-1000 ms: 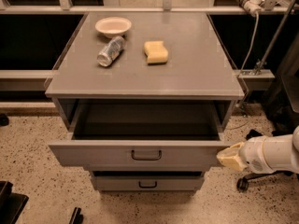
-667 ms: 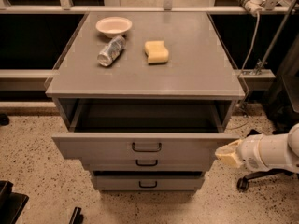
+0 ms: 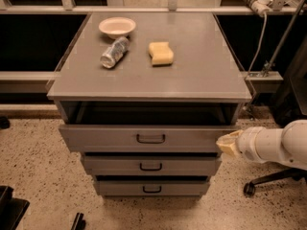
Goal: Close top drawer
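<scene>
The top drawer (image 3: 110,138) is a wide gray front with a small dark loop handle (image 3: 150,138) at its centre. It stands slightly open, with a shallow dark gap showing behind it under the cabinet top. My gripper (image 3: 225,144) is at the end of the white arm that comes in from the right. Its tan tip rests against the right end of the drawer front.
Two narrower gray drawers (image 3: 150,166) sit below. On the gray cabinet top (image 3: 196,71) lie a white bowl (image 3: 117,27), a silver can on its side (image 3: 114,52) and a yellow sponge (image 3: 160,53). An office chair base (image 3: 268,181) stands on the speckled floor at right.
The top drawer has slid in toward the cabinet, from well open to nearly shut. My gripper has followed it in, staying against the drawer's right end.
</scene>
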Robot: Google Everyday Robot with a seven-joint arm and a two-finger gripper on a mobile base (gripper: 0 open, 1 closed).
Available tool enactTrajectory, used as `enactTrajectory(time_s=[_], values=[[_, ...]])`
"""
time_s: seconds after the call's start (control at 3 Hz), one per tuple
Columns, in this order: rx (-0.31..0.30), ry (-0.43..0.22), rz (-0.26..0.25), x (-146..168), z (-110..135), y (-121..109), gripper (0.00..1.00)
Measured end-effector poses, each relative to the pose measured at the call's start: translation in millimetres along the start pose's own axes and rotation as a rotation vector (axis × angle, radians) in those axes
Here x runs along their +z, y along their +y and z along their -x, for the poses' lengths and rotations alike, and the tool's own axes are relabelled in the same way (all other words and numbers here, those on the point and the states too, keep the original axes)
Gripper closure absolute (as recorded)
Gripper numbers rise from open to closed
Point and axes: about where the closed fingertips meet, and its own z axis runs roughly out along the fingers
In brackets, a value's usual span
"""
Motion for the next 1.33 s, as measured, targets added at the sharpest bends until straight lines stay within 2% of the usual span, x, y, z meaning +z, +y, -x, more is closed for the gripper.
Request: enactTrajectory(time_s=[0.67, 1.33], values=[[-0.077, 0.0, -0.126, 21, 25, -30, 1.0], [-0.083, 0.015, -0.107, 21, 29, -37, 1.0]])
